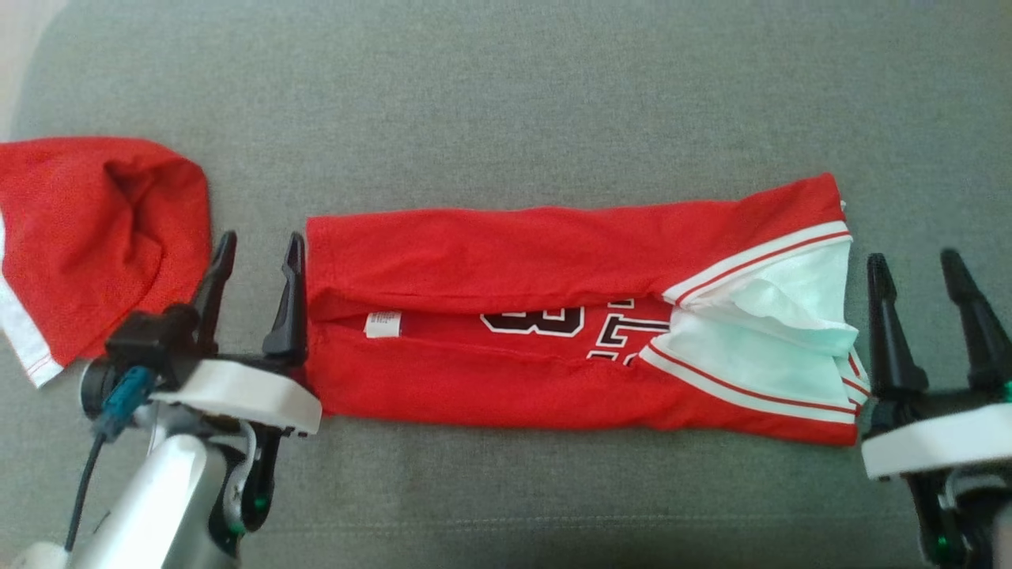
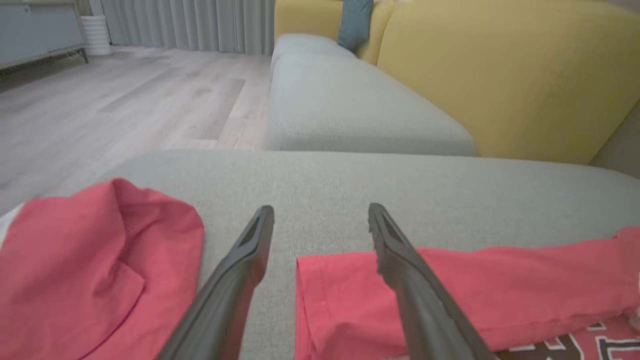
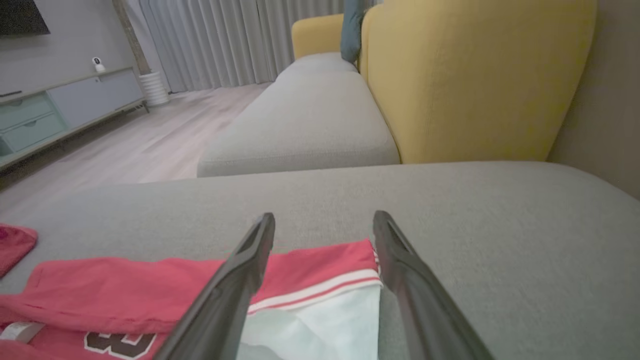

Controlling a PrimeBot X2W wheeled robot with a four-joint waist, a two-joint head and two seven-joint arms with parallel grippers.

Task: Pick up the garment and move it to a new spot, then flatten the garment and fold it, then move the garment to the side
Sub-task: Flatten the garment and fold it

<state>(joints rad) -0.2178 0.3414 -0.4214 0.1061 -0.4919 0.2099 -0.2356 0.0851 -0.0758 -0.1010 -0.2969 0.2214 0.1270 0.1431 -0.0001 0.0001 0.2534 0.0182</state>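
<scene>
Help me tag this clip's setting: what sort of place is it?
Probably a home living room: a grey sofa with yellow backrest, floor-length curtains, and a low cabinet on wood flooring.

The left gripper (image 1: 262, 237) and the right gripper (image 1: 911, 258) each carry two long, tapered black fingers (image 1: 288, 292) on a white housing (image 1: 237, 391). The left forearm (image 1: 158, 506) is silver-grey, with a black cable (image 1: 83, 490) and teal connector (image 1: 126, 399). Green lights (image 1: 259, 503) mark both wrists.

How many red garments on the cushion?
2. The folded jersey lies centre; the crumpled red garment sits left of the left claw, partly cropped by the frame.
</scene>
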